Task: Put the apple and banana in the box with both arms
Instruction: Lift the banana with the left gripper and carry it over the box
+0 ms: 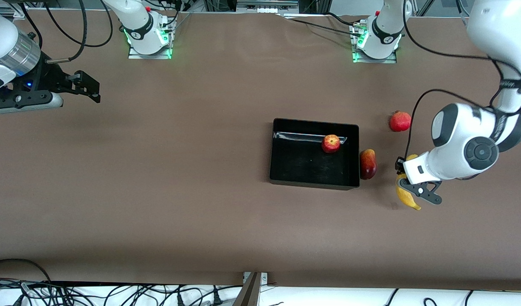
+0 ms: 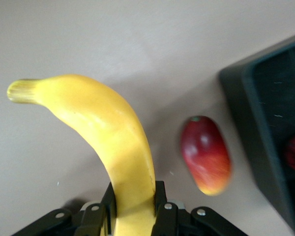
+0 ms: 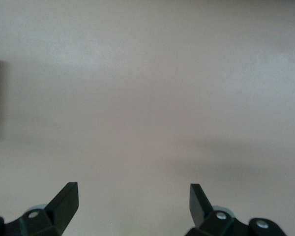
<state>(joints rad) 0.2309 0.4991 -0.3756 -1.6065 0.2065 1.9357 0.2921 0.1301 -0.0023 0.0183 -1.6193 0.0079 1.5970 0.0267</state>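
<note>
The red apple (image 1: 330,143) with yellow streaks sits inside the black box (image 1: 302,168), close to the wall on the robots' side. My left gripper (image 1: 402,175) is shut on the yellow banana (image 1: 406,198) toward the left arm's end of the table, beside the box. The left wrist view shows both fingers (image 2: 160,199) pressed against the banana (image 2: 110,132), whose stem end sticks out past my left gripper (image 2: 133,201). The banana is off the table. My right gripper (image 1: 89,88) hangs open and empty over the right arm's end of the table; my right gripper (image 3: 132,196) shows only tabletop between its fingers.
An elongated red-and-yellow fruit (image 1: 367,163) lies close to the box's outer wall, between box and banana; the left wrist view shows that fruit (image 2: 206,155) beside the box's corner (image 2: 255,118). A round red fruit with a crown tip (image 1: 400,121) lies farther from the front camera.
</note>
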